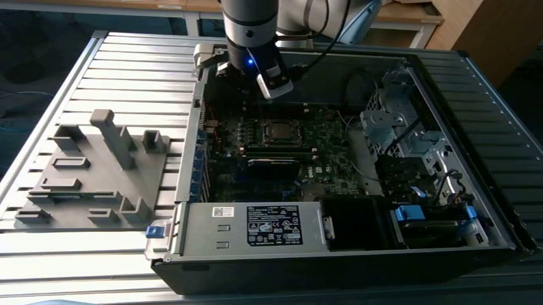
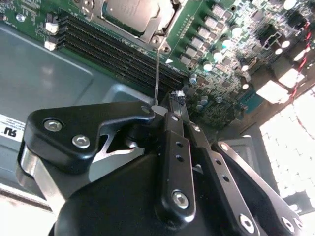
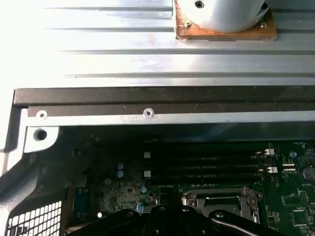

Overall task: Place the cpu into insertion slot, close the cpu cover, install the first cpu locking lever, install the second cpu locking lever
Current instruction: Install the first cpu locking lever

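A big open computer case (image 1: 339, 270) lies on the metal table (image 1: 136, 70) with the long grooves. Inside the case is a green board (image 1: 331, 165). There is also a grey box with a label (image 1: 254, 225) in the lower middle of the exterior view, and blue plugs (image 1: 407, 213) in the lower right. On the table, at the exterior view's left of the case, sits a grey tray (image 1: 93, 178) with posts that stick up.

The insertion slot (image 1: 264, 131) sits in the middle of the green board. In the second wrist view the cpu (image 2: 130, 10) lies flat in the slot, and the cpu cover (image 2: 147, 30) is down around it like a frame. Long black memory slots (image 2: 113, 49) run just beside it.

The pincer (image 2: 176, 96) hangs above the board, apart from the cpu. Its black fingers are pressed together at the tip. A thin metal lever (image 2: 157, 73) goes from the corner of the cover up to the pincer, and its free end is right beside the fingers. I cannot tell if they touch.

In the exterior view the arm (image 1: 250, 32) stands in the upper middle of the picture, and the slot lies just below it.
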Robot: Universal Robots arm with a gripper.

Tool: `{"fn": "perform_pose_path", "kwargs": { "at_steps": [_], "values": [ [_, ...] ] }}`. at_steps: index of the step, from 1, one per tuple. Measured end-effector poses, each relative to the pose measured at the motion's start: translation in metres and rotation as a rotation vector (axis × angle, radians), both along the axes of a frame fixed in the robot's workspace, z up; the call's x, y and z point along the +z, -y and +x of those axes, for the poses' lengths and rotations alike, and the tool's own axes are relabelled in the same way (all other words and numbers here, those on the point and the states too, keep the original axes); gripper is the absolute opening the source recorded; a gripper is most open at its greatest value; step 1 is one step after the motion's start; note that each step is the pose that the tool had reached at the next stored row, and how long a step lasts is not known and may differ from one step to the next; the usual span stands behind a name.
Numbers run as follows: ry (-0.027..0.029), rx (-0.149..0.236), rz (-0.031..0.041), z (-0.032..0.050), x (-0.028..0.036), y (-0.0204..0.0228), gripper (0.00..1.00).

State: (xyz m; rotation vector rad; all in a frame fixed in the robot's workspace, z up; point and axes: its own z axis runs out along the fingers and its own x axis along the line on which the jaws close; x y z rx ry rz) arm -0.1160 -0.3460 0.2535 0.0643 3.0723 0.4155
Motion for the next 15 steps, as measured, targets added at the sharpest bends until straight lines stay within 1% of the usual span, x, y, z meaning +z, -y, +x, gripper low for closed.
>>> {"fn": "perform_pose_path", "kwargs": {
  "at_steps": [2, 4, 12, 13, 15],
  "values": [
    [0.0000, 0.000, 0.0001, 0.0010, -0.0001, 0.0001, 0.11],
    [0.0001, 0.000, -0.0001, 0.0045, -0.0001, 0.0001, 0.11],
    [0.0000, -0.001, -0.0021, 0.0305, -0.0004, 0.0001, 0.11],
    [0.0000, -0.001, -0.0024, 0.0330, -0.0004, 0.0001, 0.11],
    [0.0000, -0.001, -0.0025, 0.0338, -0.0004, 0.0001, 0.11]
  ]
}}
